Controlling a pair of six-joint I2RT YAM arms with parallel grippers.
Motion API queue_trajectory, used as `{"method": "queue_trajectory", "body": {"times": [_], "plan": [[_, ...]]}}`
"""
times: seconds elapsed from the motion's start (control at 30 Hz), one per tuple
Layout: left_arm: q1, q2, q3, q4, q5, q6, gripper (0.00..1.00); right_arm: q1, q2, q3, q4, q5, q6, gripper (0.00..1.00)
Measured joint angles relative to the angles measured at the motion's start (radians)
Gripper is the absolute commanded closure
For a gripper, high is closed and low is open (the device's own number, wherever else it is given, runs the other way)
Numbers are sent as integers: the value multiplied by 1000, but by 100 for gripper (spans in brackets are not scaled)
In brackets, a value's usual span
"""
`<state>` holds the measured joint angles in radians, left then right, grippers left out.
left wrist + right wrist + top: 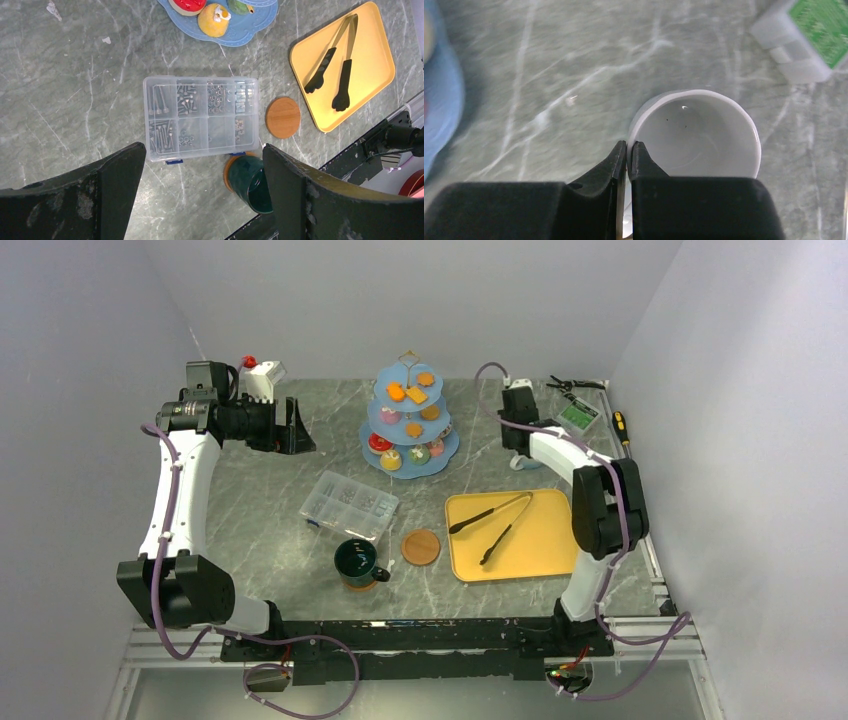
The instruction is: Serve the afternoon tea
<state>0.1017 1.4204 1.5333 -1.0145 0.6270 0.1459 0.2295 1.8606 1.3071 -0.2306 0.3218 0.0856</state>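
The grey marbled tabletop (300, 470) is taken as the clock face in the top view, with 6 o'clock at the arm bases.

1. A yellow tray (545, 540) is located at 4 o'clock. Black tongs (495, 523) are laid across it, handles apart.
2. The blue stand (385, 412) is positioned upright at 12 o'clock. Its three tiers are loaded with treats (407, 394): orange pieces on the upper tiers, and red, yellow and green pieces on the bottom tier.
3. A clear box (349, 505) is placed near the centre, at 7 o'clock from the stand. Screws and nuts are sorted in its compartments.
4. The left hand (202, 152) is held high at 10 o'clock, well apart from everything on the tabletop. Its fingers are spread wide and nothing is gripped.
5. The right hand (628, 150) is lowered at 2 o'clock. Its fingers are clenched on the rim of the white mug (696, 135), which is seen empty and upright.
6. The green mug (355, 562) is set at 7 o'clock, just beside the box.
7. A round wooden coaster (421, 547) is found at 3 o'clock from the green mug, between it and the tray.
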Motion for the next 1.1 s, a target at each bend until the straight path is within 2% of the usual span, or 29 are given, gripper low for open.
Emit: {"method": "queue_trajectory", "body": {"times": [0.33, 0.73, 1.1], "plan": [[0, 0, 0, 0, -4, 3, 7, 215, -162, -173, 21, -172, -37, 100], [0, -9, 0, 0, -10, 18, 7, 279, -202, -204, 15, -380, -103, 100], [0, -12, 0, -4, -8, 26, 7, 414, -268, -304, 65, -449, -140, 100]]}}
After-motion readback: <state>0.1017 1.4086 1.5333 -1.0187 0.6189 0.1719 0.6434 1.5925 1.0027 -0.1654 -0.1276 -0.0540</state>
